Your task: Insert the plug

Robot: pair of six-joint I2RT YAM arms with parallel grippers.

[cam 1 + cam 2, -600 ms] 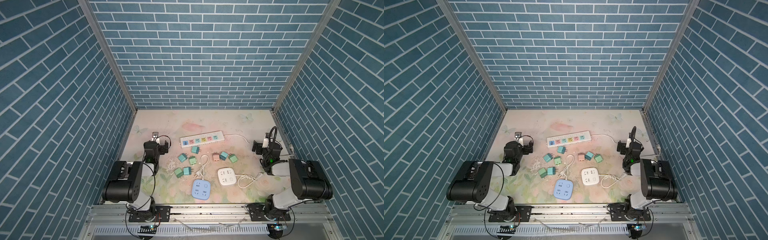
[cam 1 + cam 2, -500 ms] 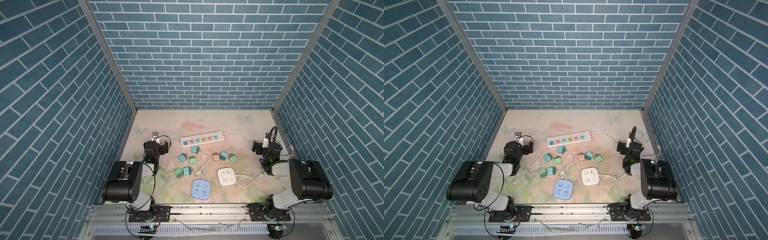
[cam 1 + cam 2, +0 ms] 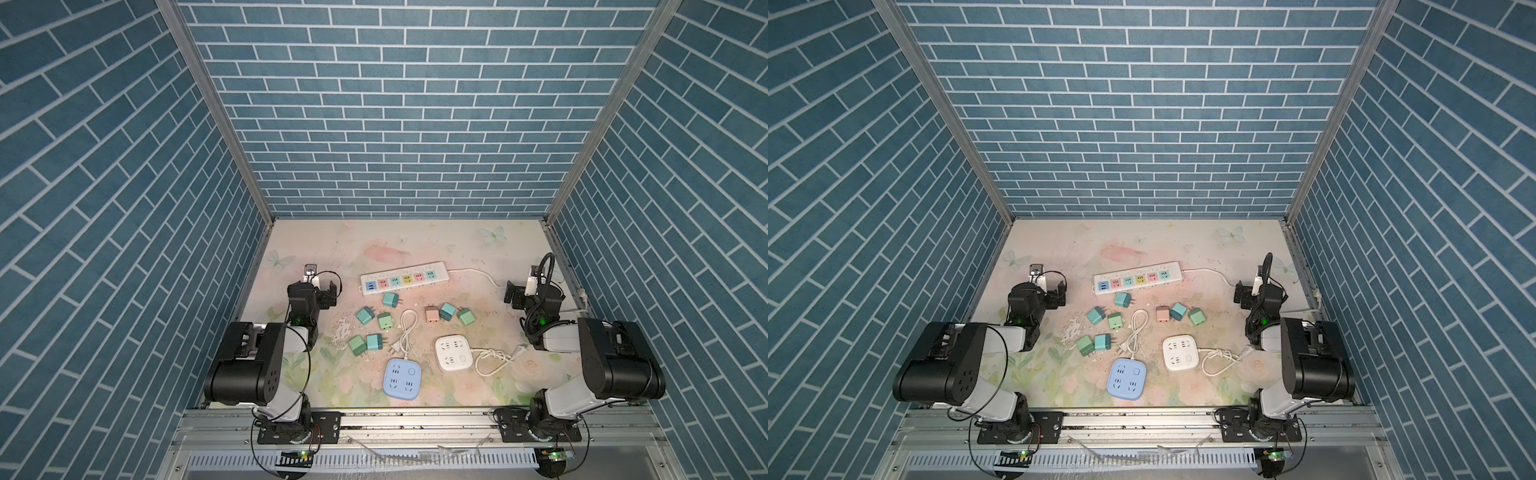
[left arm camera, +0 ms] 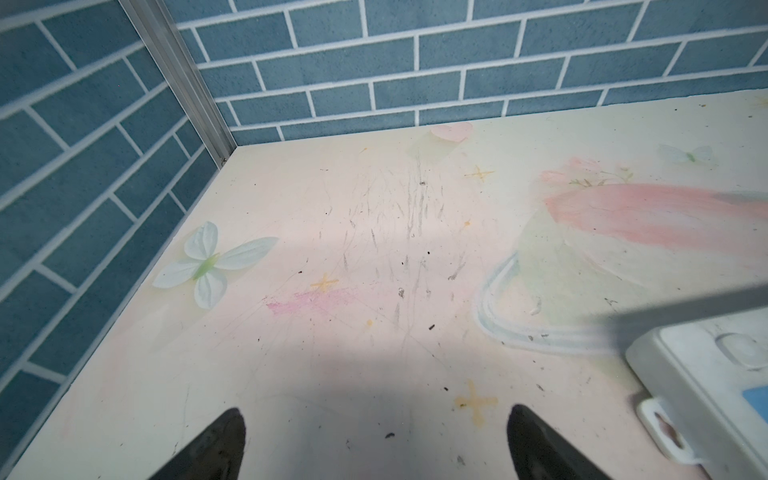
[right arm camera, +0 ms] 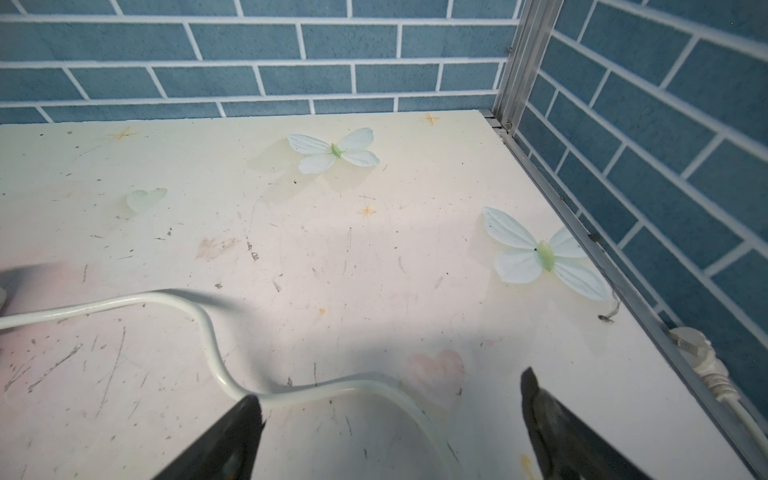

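Blue brick-pattern walls [image 3: 399,124] are boxing in a scuffed pastel floral tabletop [image 3: 415,241] on three sides.

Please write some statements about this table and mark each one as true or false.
1. The left tool and the right tool are both open and empty. True.
2. A plug sits in the long power strip. False: all its sockets are free.
3. The blue socket block lies nearer the front rail than the white socket block. True.
4. Most loose plugs are pink. False: only one, the pink plug, is.
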